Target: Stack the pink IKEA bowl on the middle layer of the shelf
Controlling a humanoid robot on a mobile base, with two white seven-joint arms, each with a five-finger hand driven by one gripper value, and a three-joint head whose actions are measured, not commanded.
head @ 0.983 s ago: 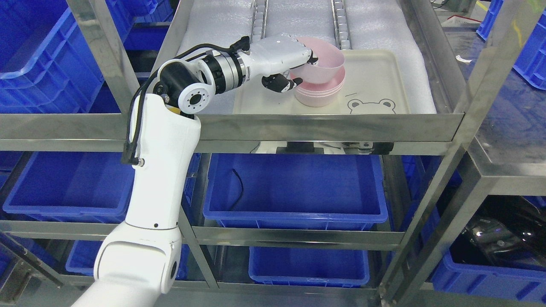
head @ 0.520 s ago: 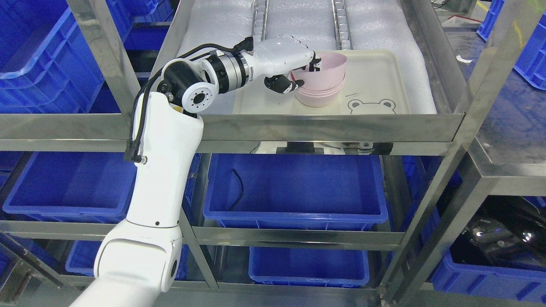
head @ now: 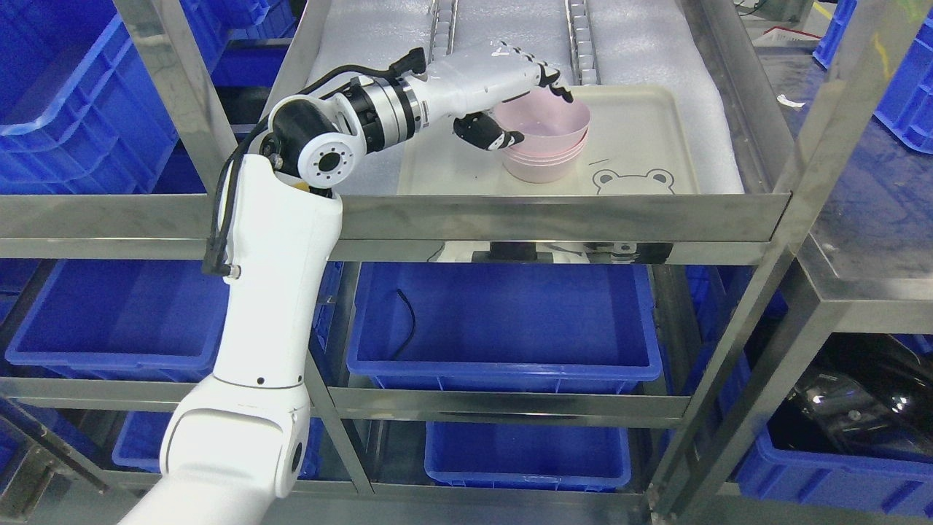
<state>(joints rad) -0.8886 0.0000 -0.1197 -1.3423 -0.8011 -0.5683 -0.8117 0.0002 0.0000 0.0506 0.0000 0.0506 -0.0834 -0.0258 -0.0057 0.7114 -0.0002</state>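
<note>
A stack of pink bowls (head: 545, 146) sits on a cream tray (head: 641, 138) with a bear drawing, on the steel shelf's upper level. The top bowl rests nested in the stack. My left hand (head: 528, 102) reaches in from the left and hovers over the stack's left rim. Its fingers (head: 554, 79) are spread above the bowl and its thumb (head: 496, 135) is just beside the rim. It holds nothing. The right arm is out of view.
The shelf's steel posts (head: 175, 95) and front rail (head: 554, 215) frame the tray. White foam padding (head: 510, 29) and roller tracks lie behind it. Blue bins (head: 503, 321) fill the lower levels and both sides.
The left hand lowered the top bowl into the stack, then opened and lifted its fingers off the rim. The bowl now sits nested and level.
</note>
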